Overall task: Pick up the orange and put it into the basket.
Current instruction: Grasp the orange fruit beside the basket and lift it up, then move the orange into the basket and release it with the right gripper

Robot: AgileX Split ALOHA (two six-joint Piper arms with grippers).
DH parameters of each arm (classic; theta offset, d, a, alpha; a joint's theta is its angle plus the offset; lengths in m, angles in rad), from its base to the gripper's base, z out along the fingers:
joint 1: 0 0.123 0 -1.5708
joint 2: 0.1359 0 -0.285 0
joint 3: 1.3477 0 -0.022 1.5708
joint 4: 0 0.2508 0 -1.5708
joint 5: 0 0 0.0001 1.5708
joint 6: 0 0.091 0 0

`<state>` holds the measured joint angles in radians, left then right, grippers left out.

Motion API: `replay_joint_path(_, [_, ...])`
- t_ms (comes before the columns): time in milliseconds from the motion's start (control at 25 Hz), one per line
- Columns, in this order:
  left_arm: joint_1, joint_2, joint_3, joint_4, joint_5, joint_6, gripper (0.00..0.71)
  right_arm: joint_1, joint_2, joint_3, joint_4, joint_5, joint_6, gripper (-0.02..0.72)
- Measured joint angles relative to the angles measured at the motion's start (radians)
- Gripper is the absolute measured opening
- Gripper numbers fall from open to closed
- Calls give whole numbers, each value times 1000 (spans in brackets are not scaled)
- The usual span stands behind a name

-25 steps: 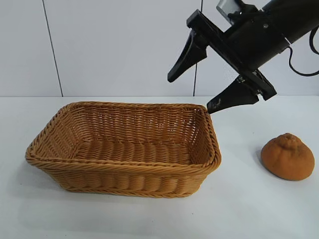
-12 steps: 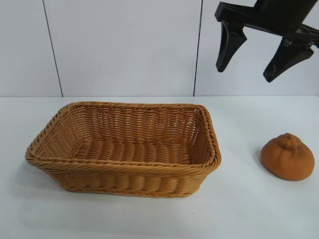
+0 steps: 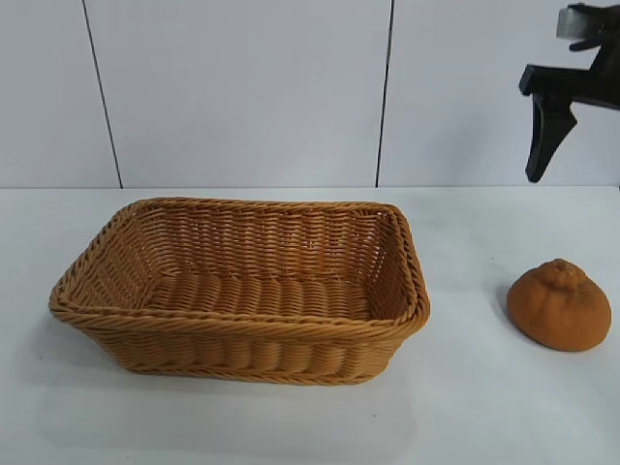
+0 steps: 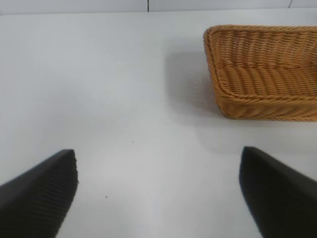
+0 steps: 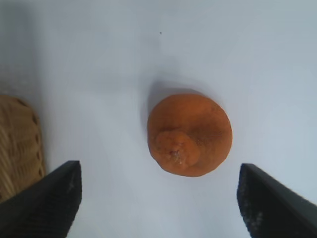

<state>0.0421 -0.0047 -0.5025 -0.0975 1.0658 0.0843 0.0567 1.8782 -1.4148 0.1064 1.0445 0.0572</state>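
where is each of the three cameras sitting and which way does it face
Exterior view: off the rig, level, facing basket, orange on the table; only the right gripper shows, top right.
Left wrist view: on the left arm, looking forward and down at the table and the basket's end; left gripper with jaws open.
Right wrist view: on the right arm, looking straight down on the orange, between open jaws.
All three share the basket.

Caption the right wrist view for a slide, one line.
Open right claw poised directly above the orange on the white table, basket edge nearby.
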Motion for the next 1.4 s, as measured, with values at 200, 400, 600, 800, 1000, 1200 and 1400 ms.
replay_joint_path(200, [0,0,0,1,-1,0,630,0,137,0,1,-13,-9,588])
replay_joint_path(400, [0,0,0,1,-1,0,630,0,252,0,-27,-27,-9,588])
replay_joint_path(600, [0,0,0,1,-1,0,630,0,274,-1,-31,-38,-9,351])
replay_joint_path(800, [0,0,0,1,-1,0,630,0,261,-6,-31,-14,-6,64])
replay_joint_path(1000, [0,0,0,1,-1,0,630,0,219,-6,-33,-6,-14,64])
replay_joint_path(1200, [0,0,0,1,-1,0,630,0,103,-33,-27,3,-18,64])
replay_joint_path(1400, [0,0,0,1,-1,-1,630,0,-9,-98,21,37,-18,64])
